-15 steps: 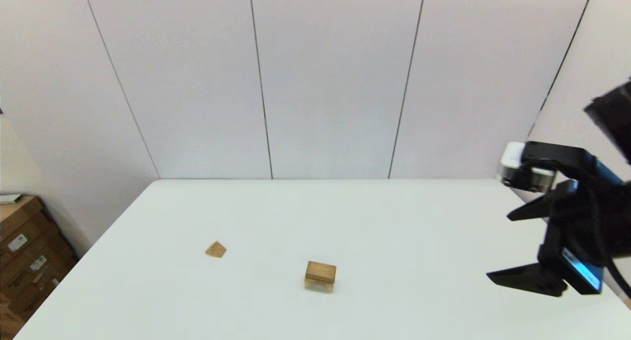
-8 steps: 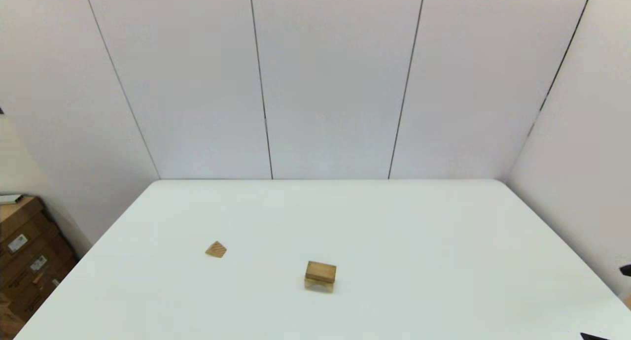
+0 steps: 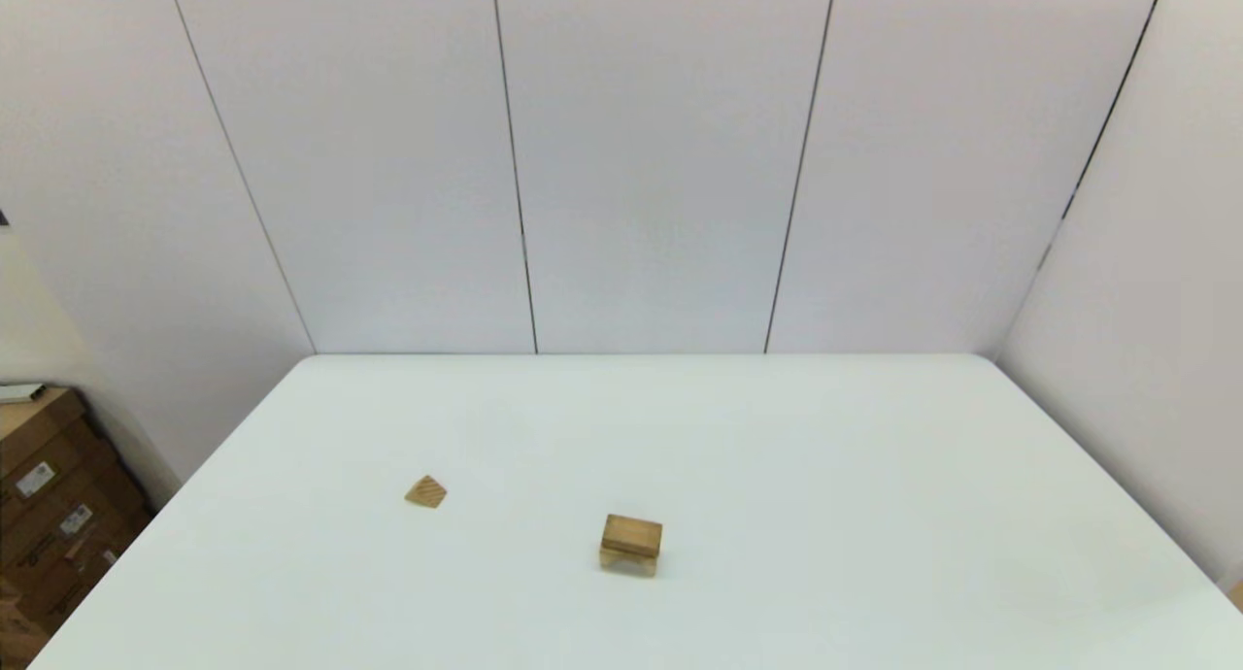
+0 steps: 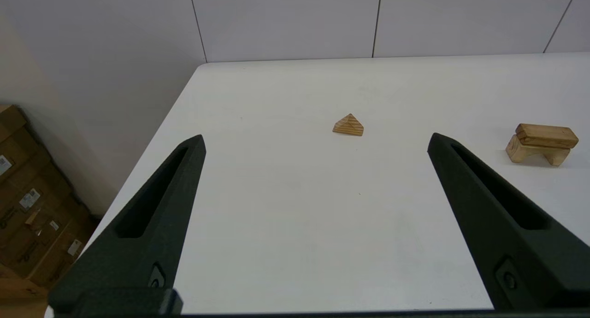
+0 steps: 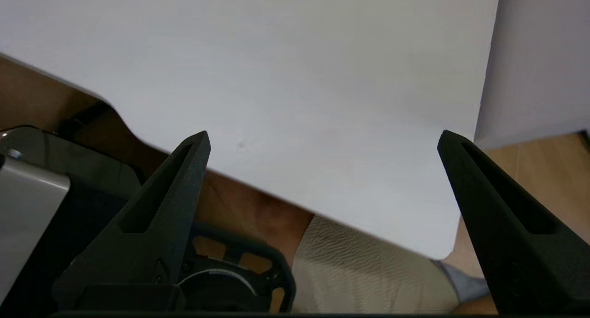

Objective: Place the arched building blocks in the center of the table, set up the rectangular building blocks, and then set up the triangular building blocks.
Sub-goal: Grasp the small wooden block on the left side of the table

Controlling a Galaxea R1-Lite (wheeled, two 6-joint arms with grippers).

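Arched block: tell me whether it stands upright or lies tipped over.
Upright. The arched block stands on its two feet on the table with the notch facing down, and the flat rectangular block lies on top.

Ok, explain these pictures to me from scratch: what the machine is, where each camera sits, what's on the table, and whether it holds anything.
This is a two-armed robot at a white table. The wide picture comes from a camera on its head, looking down; neither arm shows in it. The other two come from cameras on its wrists, behind the black fingers.

On the table an arched block stands with a flat rectangular block lying on top. To its left, apart, lies a small triangular block.

The left gripper is open and empty, hovering over the table's near edge and facing the blocks. The right gripper is also open and empty, moving by the table's near right corner.
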